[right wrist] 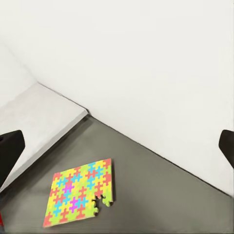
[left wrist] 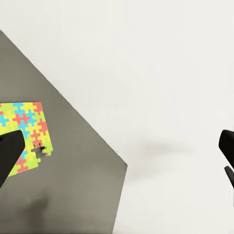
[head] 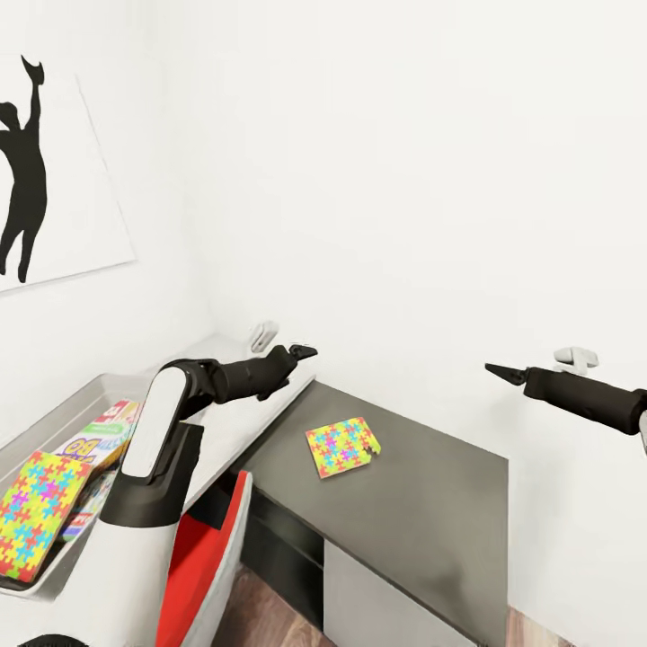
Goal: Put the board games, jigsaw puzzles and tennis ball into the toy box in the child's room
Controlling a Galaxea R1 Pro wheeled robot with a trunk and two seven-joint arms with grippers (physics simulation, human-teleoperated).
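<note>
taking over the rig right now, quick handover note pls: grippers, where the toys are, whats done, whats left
Left gripper: empty, held up by the table's far left corner; its fingers stand wide apart in the left wrist view.
Right gripper: empty, raised over the table's far side; fingers also wide apart in its wrist view.
Toy box, at the left: already holds one jigsaw puzzle lying on top of board games.
Left on the table: the second puzzle, flat, one piece slightly loose at its corner.
Tennis ball: I can't spot it, so check the box.
Next: probably pick up the table puzzle and box it.
</note>
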